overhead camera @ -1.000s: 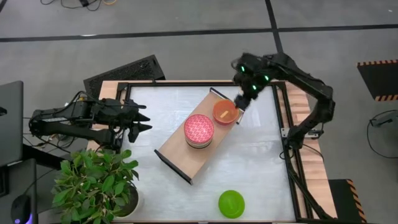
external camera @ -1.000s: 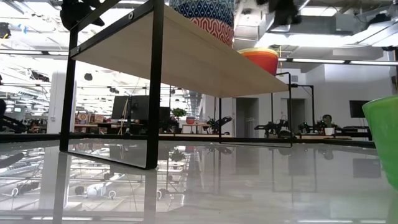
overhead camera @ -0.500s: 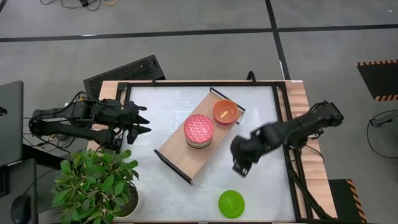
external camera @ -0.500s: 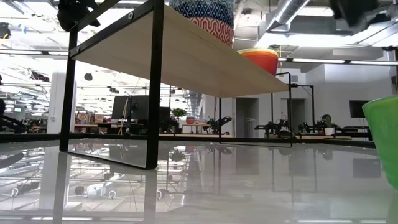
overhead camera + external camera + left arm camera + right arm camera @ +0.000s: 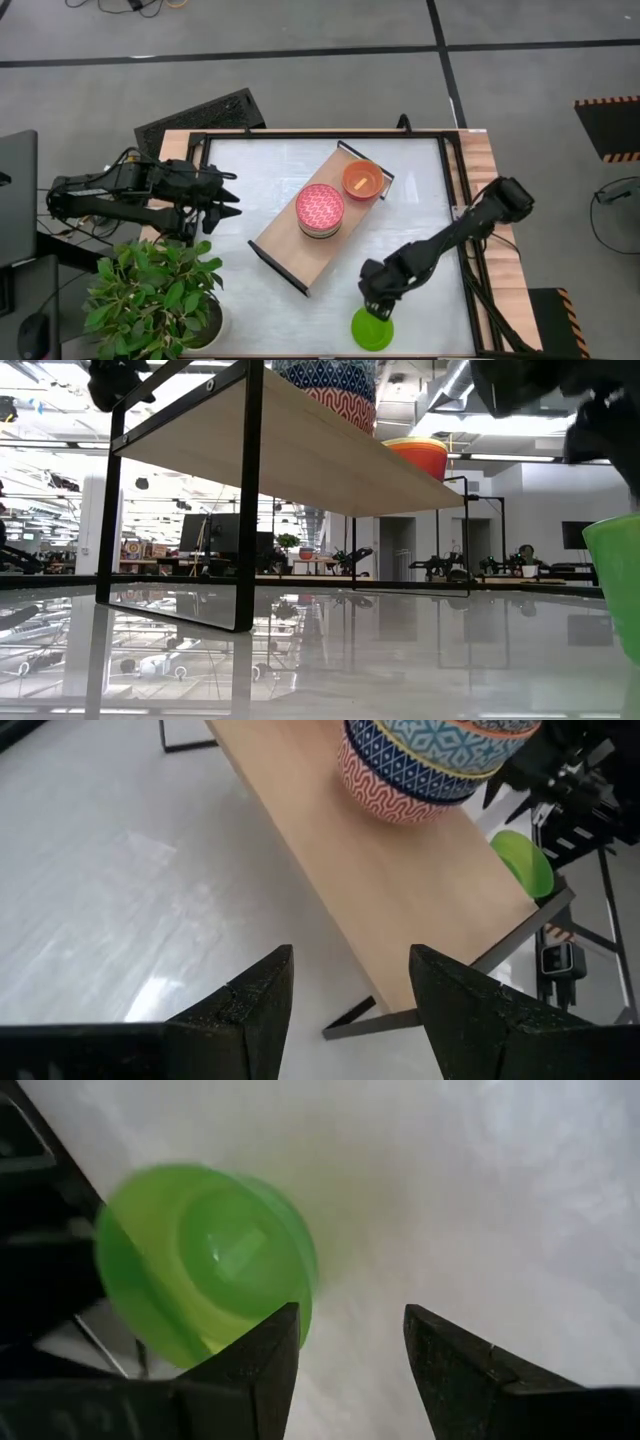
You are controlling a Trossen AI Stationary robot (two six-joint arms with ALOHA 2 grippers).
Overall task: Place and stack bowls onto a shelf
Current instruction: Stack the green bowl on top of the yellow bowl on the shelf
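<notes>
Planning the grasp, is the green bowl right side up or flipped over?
Right side up: the green bowl shows its open inside facing up, base on the table.

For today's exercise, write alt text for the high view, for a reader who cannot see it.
Seen from above, the right gripper, jaws open, hangs just above a green bowl on the white table. A wooden shelf lies diagonally, holding a pink-topped bowl stack and an orange bowl. The left gripper waits at the table's left edge.

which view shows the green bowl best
The right wrist view: the green bowl shows large in its left half, just beyond the open right end effector. The high view shows it small, partly under the arm; the low view only an edge; the left wrist view a distant sliver.
</notes>
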